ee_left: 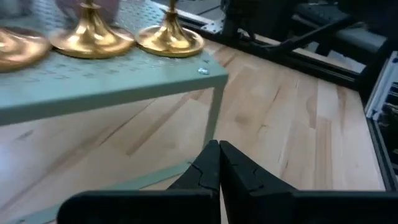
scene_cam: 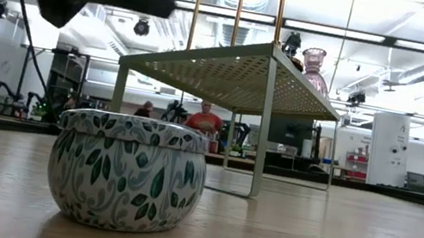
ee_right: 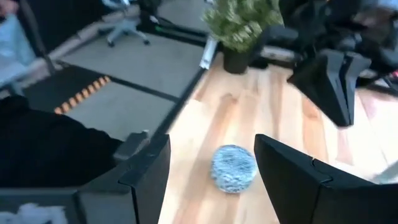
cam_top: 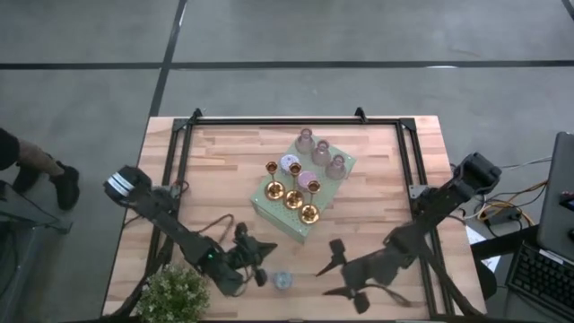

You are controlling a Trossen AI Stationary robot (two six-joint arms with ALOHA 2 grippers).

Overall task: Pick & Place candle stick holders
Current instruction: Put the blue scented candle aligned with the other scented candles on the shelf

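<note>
You have the table (cam_top: 377, 157) under you, pale wood inside a dark frame. The biggest thing on it is the green rack (cam_top: 341, 175), a perforated shelf on thin legs, set at an angle in the middle.

On the rack stand three gold candlesticks (cam_top: 294, 199) toward the near end, their flared bases side by side. Behind them sit the squat holders: pink ones (cam_top: 321, 152) at the far corner and a paler one (cam_top: 290, 163) just beside the gold group. In the low view the rack (scene_cam: 237, 75) rises behind a patterned tin (scene_cam: 126, 172), with gold stems above its edge and a pink holder (scene_cam: 314, 65) at its corner.

The plant (cam_top: 175, 292) sits at the near left corner of the table.

Your left gripper (cam_top: 256, 260) hangs near the table's front, between the plant and the tin, fingers pressed together on nothing; its wrist view looks at the gold bases (ee_left: 169, 38) on the rack's corner.

Your right gripper (cam_top: 345, 274) hovers just right of the tin, fingers spread wide; in its wrist view the tin (ee_right: 234, 168) lies between them, apart from both.

The tin (cam_top: 282, 280) stands alone on the bare wood, off the rack. Whether it holds anything, you cannot tell.
</note>
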